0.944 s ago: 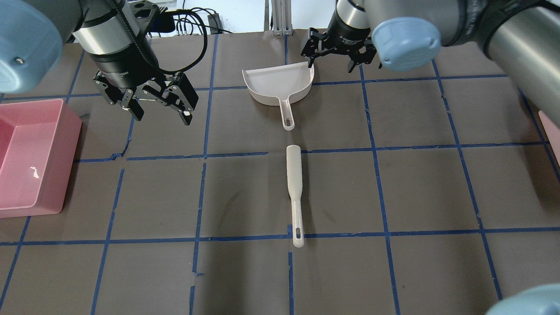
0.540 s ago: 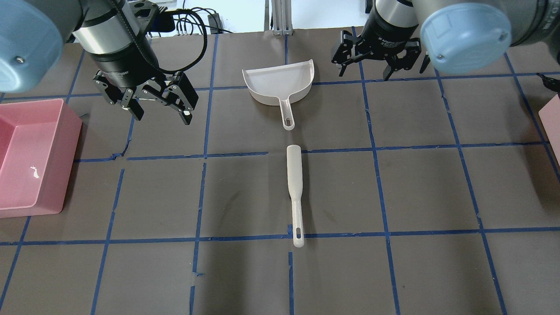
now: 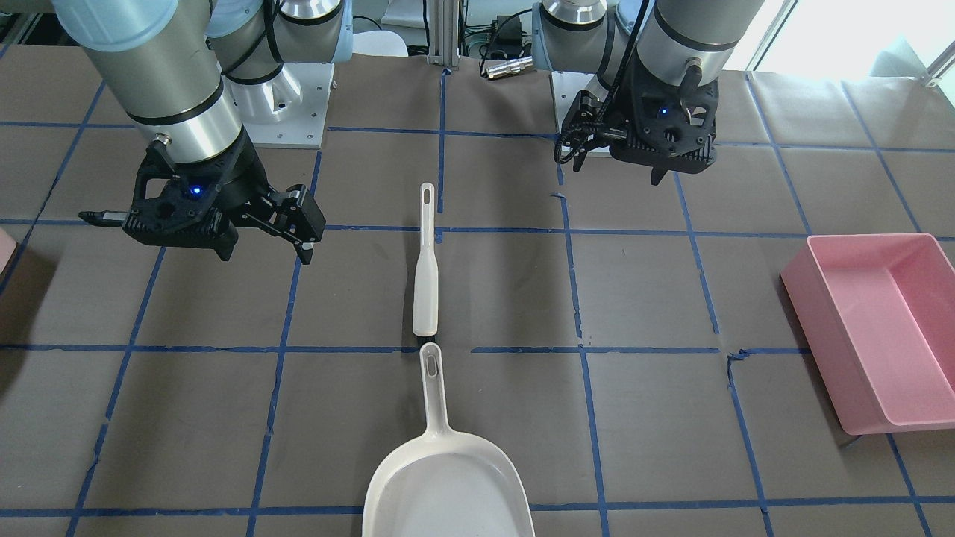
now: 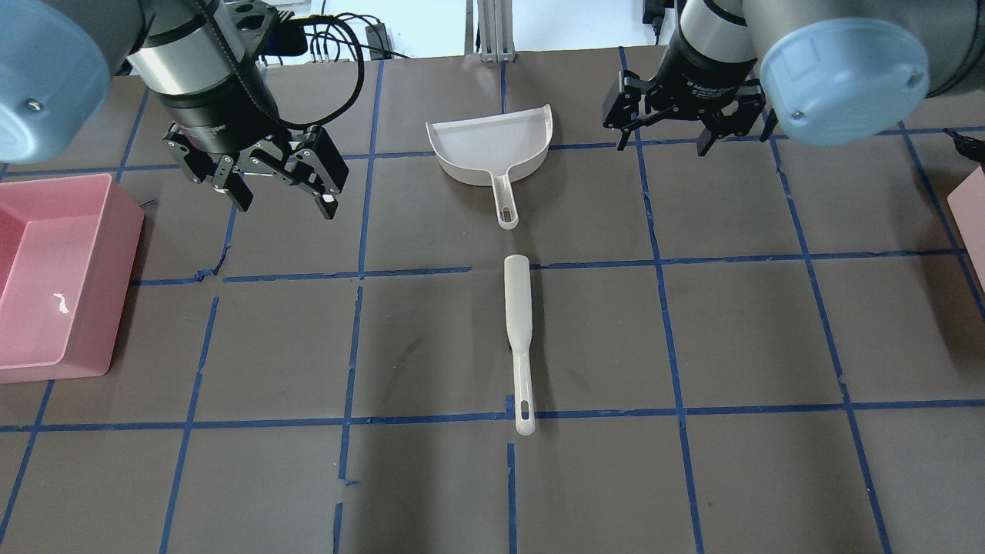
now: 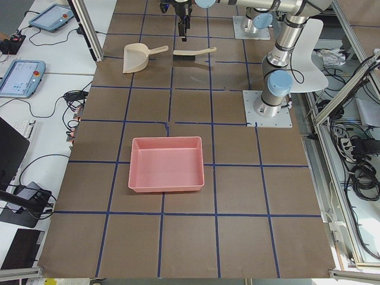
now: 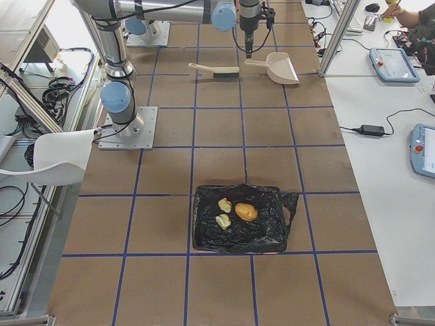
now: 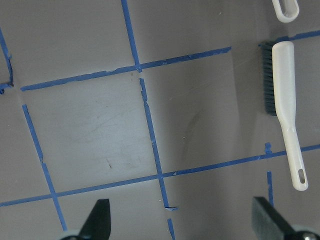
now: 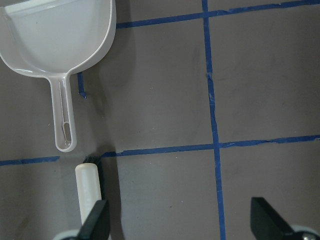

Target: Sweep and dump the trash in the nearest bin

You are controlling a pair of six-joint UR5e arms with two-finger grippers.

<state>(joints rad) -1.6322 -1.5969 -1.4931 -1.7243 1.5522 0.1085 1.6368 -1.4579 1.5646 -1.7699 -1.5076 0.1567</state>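
- Left gripper (image 4: 286,201): jaws spread, holding nothing, above the table between the pink tub (image 4: 119,254) and the dustpan (image 4: 492,142)
- Right gripper (image 4: 662,142): jaws spread, empty, just right of the dustpan
- Brush (image 4: 519,323): flat on the table, in line with the dustpan handle, ungripped
- Trash (image 6: 246,212): three lumps on a black bag (image 6: 272,227), well apart from both grippers
- Bin (image 4: 973,231): pink corner at the table's right edge
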